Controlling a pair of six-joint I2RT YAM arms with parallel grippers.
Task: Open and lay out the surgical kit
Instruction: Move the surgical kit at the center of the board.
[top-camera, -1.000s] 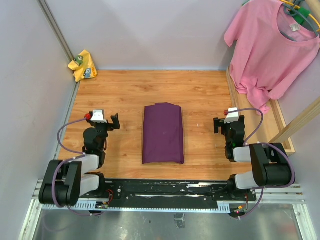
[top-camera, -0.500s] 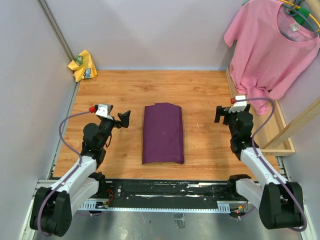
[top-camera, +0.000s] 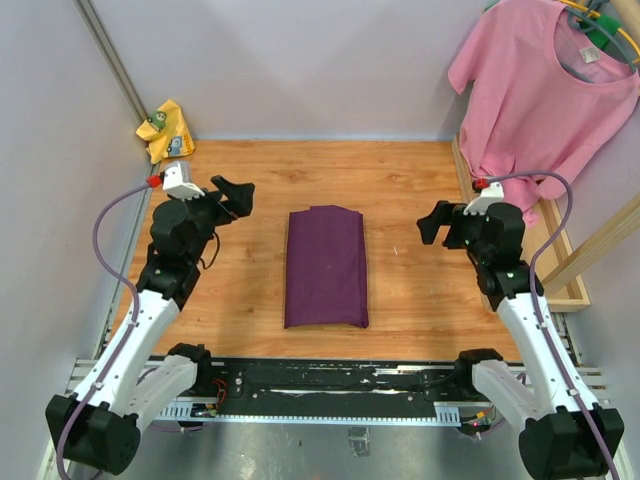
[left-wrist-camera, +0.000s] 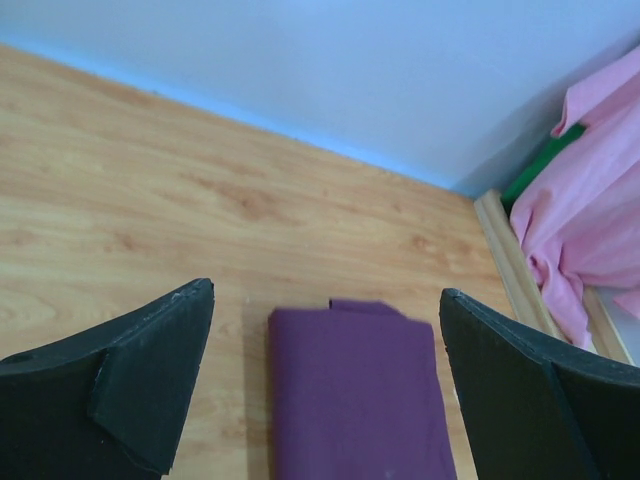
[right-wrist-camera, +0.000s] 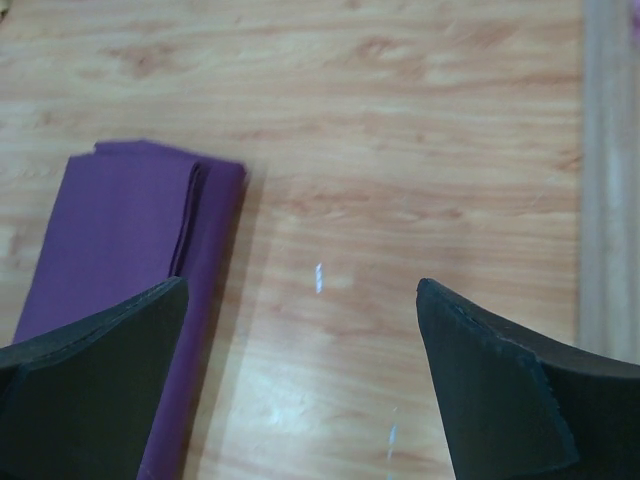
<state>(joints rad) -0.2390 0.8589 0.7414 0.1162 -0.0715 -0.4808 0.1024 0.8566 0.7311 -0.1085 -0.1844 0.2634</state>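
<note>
Wooden table (top-camera: 410, 190) bears the shut purple wrap (top-camera: 325, 265), contents hidden; left gripper (top-camera: 235, 193) and right gripper (top-camera: 432, 222) gape

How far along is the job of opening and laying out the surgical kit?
Nothing looks done yet: the purple cloth wrap lies folded shut on the wooden table, its contents hidden. In hand: the left gripper and right gripper are open and empty, one at each side of the wrap, apart from it. Left: unfold it and lay out everything.

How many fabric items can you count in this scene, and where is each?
3: purple wrap folded mid-table, pink T-shirt hanging far right, yellow rag far-left corner. The wrap may hide more.
</note>
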